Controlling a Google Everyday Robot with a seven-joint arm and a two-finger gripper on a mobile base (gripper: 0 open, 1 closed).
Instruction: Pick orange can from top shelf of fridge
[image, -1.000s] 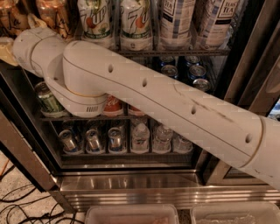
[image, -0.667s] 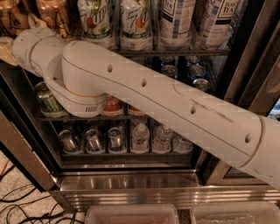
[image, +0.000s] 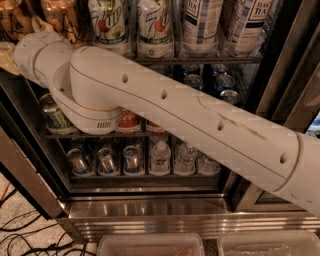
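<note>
Two copper-orange cans stand at the far left of the top shelf of the fridge: one beside the 7UP bottles, another at the picture's left edge. My white arm crosses the view from lower right to upper left. The gripper is at the left edge, just below and in front of the orange cans, mostly hidden behind the wrist. I cannot tell whether it touches a can.
7UP bottles and tea bottles fill the same shelf. Below are a green can, red cola cans, blue cans, silver cans and water bottles. Cables lie on the floor; plastic bins stand below.
</note>
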